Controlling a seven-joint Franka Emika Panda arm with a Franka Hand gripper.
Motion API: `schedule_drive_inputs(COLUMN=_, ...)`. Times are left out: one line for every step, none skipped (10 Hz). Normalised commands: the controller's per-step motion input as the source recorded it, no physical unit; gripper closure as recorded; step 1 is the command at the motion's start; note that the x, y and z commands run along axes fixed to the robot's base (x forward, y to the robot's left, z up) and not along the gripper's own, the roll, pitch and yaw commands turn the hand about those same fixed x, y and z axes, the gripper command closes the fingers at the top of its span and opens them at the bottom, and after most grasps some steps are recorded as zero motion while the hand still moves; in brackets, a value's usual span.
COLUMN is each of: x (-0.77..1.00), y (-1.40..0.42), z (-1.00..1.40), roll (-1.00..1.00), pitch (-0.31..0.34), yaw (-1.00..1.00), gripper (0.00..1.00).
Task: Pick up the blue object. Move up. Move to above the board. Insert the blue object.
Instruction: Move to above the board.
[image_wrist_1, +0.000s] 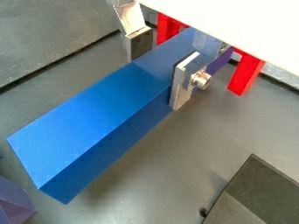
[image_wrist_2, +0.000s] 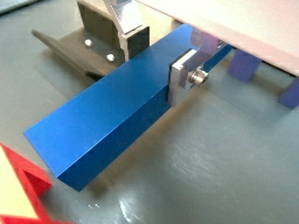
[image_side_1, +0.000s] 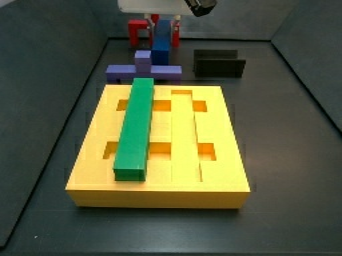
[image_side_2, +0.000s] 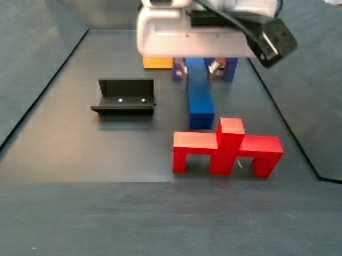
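Gripper (image_wrist_2: 149, 58) down over blue object (image_wrist_2: 114, 115), silver fingers (image_wrist_2: 184, 77) against both long sides, clamped. Bar held above grey floor beside fixture (image_side_2: 124, 97), behind board (image_side_1: 163, 190).

Wrist views close over hand (image_wrist_1: 162, 63); side views face oppositely (sharing fixture (image_side_2: 124, 97)).
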Motion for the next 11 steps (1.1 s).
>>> schedule_drive_inputs(x=0.00, y=0.00, z=1.40, roll=0.00, pitch=0.026, yaw=-0.01, gripper=1.00)
schedule_drive_inputs(x=-0.03, y=0.00, z=1.40, roll=0.01, pitch=0.030, yaw=-0.01, gripper=1.00)
schedule_drive_inputs(x=0.00, y=0.01, z=1.40, roll=0.02, pitch=0.020, yaw=0.00, gripper=1.00)
schedule_drive_inputs(x=0.02, y=0.00, z=1.40, roll=0.02, pitch=0.048, yaw=0.00, gripper=1.00)
schedule_drive_inputs(x=0.01, y=0.01, z=1.40, roll=0.02, pitch=0.076, yaw=0.00, gripper=1.00)
schedule_drive_inputs(x=0.01, y=0.00, z=0.95, roll=0.02, pitch=0.075, yaw=0.00, gripper=1.00)
schedule_drive_inputs(x=0.03, y=0.00, z=0.58, roll=0.02, pitch=0.066, yaw=0.00, gripper=1.00)
schedule_drive_inputs(x=0.04, y=0.00, z=0.29, roll=0.02, pitch=0.067, yaw=0.00, gripper=1.00)
schedule_drive_inputs(x=0.03, y=0.00, z=0.22, roll=0.02, pitch=0.066, yaw=0.00, gripper=1.00)
schedule_drive_inputs(x=0.05, y=-1.40, z=0.20, roll=0.05, pitch=0.205, yaw=0.00, gripper=1.00)
schedule_drive_inputs(x=0.05, y=-1.40, z=0.18, roll=0.06, pitch=0.188, yaw=0.00, gripper=1.00)
